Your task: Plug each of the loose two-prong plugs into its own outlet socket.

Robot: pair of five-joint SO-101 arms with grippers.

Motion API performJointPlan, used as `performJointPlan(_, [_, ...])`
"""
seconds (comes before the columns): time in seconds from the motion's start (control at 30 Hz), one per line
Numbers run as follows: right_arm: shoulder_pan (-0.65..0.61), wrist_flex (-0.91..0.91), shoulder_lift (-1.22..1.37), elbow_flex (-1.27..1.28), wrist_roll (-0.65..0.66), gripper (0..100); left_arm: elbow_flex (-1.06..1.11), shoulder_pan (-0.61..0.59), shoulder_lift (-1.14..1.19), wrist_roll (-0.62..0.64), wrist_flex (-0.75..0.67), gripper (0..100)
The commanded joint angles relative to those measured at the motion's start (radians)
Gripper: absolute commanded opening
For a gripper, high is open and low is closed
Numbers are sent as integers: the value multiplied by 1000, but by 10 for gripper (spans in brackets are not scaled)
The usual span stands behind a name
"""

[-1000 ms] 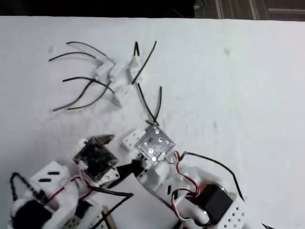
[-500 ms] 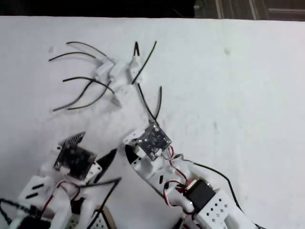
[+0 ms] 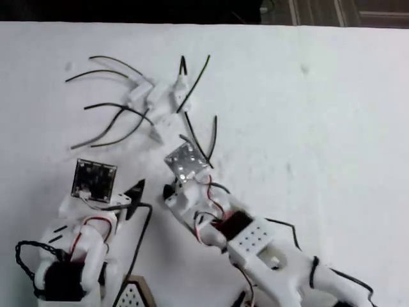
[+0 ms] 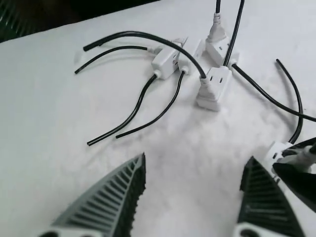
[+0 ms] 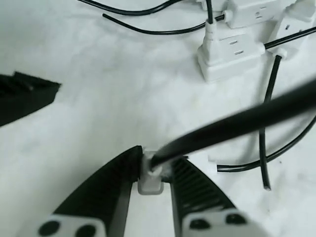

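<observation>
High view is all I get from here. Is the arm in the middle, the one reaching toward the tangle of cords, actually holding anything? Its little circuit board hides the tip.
Observer: Yes. In the right wrist view, the right gripper is shut on a small white plug, and the plug's black cord runs out from between the fingers.
Operator: And the other arm, nearer the table's edge, has it caught something too?
Observer: No. The left wrist view shows the left gripper wide open, with nothing between its fingers but the white table.
</observation>
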Motion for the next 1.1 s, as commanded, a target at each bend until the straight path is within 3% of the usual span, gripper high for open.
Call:
performJointPlan(0.0, [10, -71, 71, -58, -9, 18, 8, -10, -5, 12, -40, 309])
performJointPlan(0.43, [10, -130, 101, -51, -9, 18, 9, -10, -5, 11, -35, 309])
performJointPlan(0.63, [15, -202, 234, -55, -2, 18, 9, -8, -5, 11, -34, 309])
performJointPlan(0.93, [10, -131, 236, -49, 2, 18, 9, -8, -5, 11, -34, 309])
performJointPlan(1.07, [10, -130, 283, -51, 91, 18, 9, -8, -5, 11, -34, 309])
